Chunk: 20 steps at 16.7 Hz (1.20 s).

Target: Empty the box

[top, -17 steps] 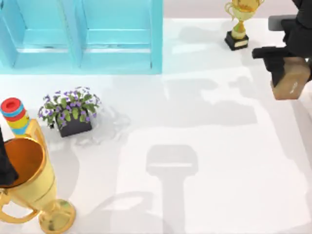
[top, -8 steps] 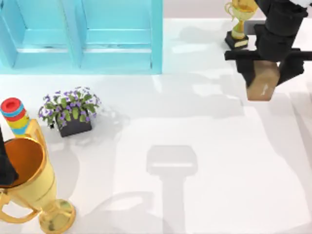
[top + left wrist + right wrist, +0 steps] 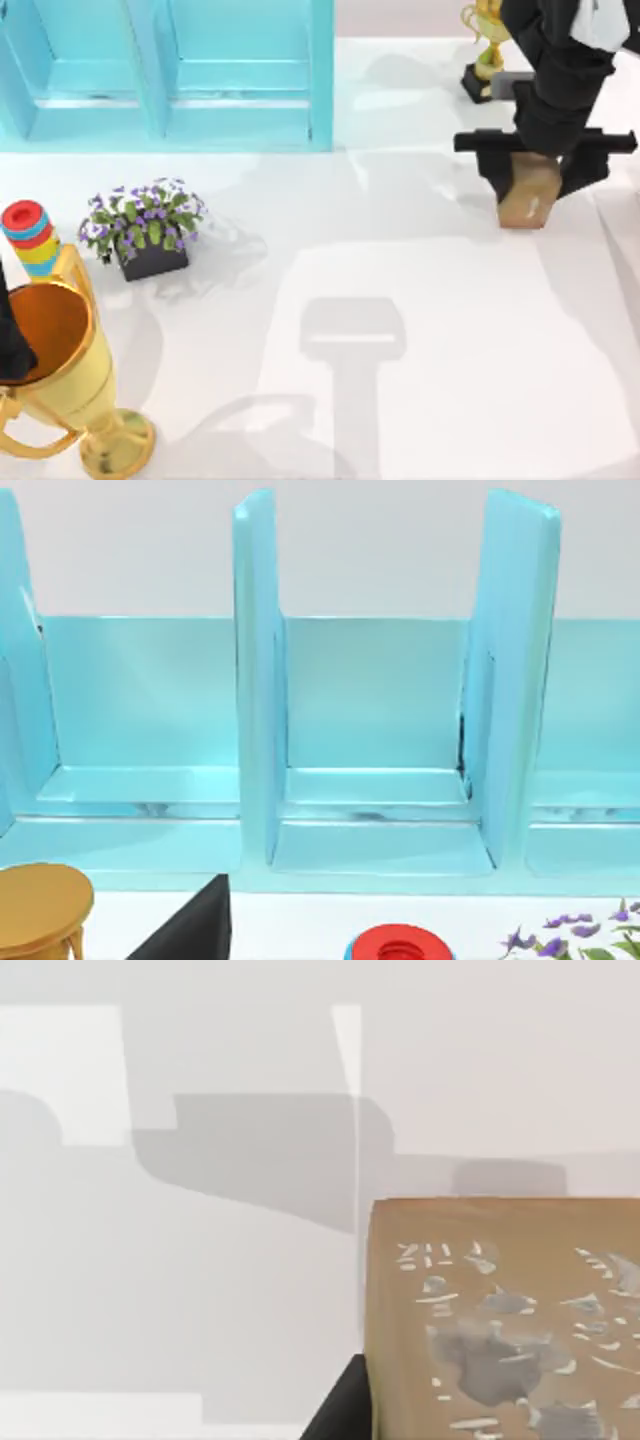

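- Since a second ago, the right gripper (image 3: 530, 168) has carried the cardboard box (image 3: 527, 192) leftward, toward the small trophy (image 3: 484, 55).
- Box hangs clamped beneath that gripper, above the bench (image 3: 420, 330).
- Left arm (image 3: 12, 340) parked by the big gold trophy (image 3: 70, 390).

Three cameras on a tabletop: one overhead, one on each wrist.
The top view looks straight down on the table (image 3: 420, 330), the blue cabinet (image 3: 170, 75) at 11 o'clock. The left wrist camera faces that cabinet (image 3: 380, 730) level and near, a shared landmark. The right wrist camera sits tight against the box (image 3: 500, 1320), seen overhead at 2 o'clock (image 3: 528, 195).
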### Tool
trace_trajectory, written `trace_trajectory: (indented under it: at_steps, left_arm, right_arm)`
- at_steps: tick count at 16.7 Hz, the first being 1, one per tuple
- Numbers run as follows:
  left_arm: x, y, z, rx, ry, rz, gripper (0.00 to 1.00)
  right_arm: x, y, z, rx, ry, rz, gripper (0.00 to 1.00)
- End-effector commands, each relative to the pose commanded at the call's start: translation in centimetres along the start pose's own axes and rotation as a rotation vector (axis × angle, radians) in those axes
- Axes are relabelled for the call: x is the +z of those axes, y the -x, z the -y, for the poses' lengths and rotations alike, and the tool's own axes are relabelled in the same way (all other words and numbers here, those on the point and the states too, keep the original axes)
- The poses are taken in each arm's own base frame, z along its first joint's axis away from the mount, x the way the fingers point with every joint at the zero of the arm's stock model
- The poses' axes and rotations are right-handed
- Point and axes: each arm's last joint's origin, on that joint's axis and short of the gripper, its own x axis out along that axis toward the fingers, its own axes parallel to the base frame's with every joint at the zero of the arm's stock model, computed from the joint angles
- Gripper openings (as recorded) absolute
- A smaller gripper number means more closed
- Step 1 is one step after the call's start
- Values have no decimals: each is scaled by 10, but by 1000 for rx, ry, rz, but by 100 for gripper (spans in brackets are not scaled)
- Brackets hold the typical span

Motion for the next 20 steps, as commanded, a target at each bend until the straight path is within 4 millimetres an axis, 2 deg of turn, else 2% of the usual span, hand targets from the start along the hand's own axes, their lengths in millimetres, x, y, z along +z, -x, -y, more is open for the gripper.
trace_trajectory:
  at_steps: [4, 17, 20]
  left_arm:
    - [0, 0, 0, 0, 0, 0, 100]
    - [0, 0, 0, 0, 0, 0, 100]
    - [0, 0, 0, 0, 0, 0, 100]
  right_arm:
    - [0, -4, 0, -1, 1, -4, 0]
    - [0, -4, 0, -1, 1, -4, 98]
    - [0, -4, 0, -1, 1, -4, 100]
